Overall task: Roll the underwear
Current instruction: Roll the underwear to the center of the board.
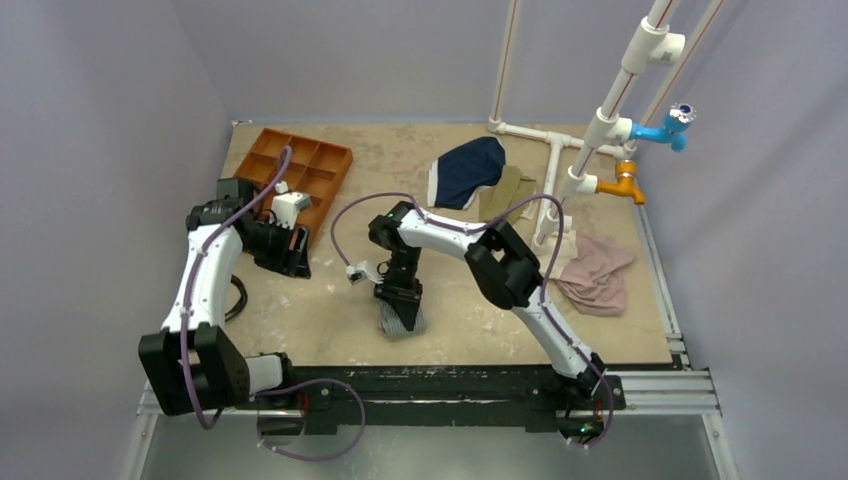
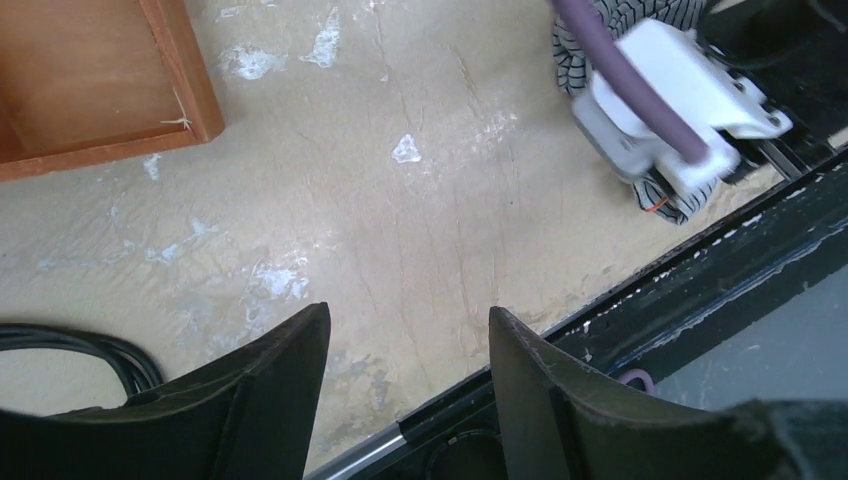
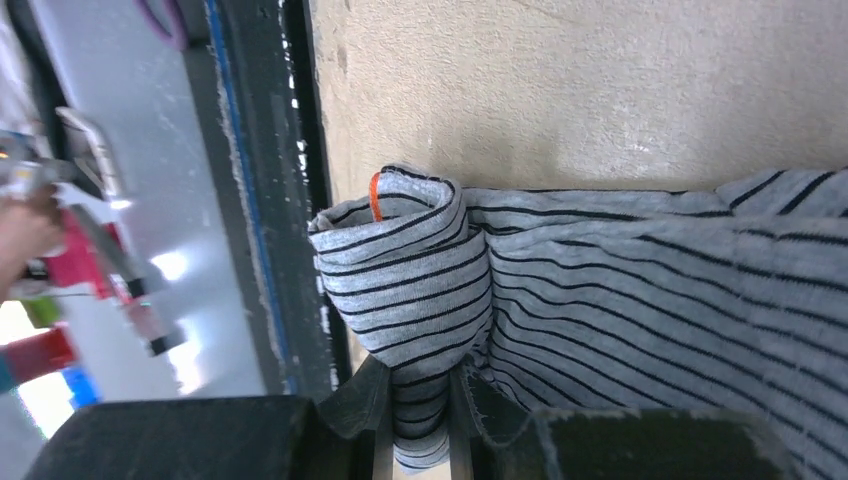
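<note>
So, the right claw is clenched on the underwear, its two fingers pinching a narrow bit of striped cloth right where the end has curled into a tight little roll. My guess is it grips there because that curl is the core of the roll: hold it and the rest can be wound on. The unrolled part lies flat on the table to one side of the claw. The roll itself sits right at the dark front rail on the other side, so I'd reckon any further rolling has to head away from the rail. A small orange tab pokes out of the curl just beyond the fingers, but it's too small to read. The left claw is released, nothing between its fingers, hanging over bare tabletop well off to the side. A wooden tray sits just past it; it looks parked out of the way to me. Farther out beyond the right claw are a navy garment, an olive-tan garment and a pinkish garment. They lie near the white pipes, which carry a blue tap and an orange tap. Can't spot any brand, label or lettering anywhere.
</note>
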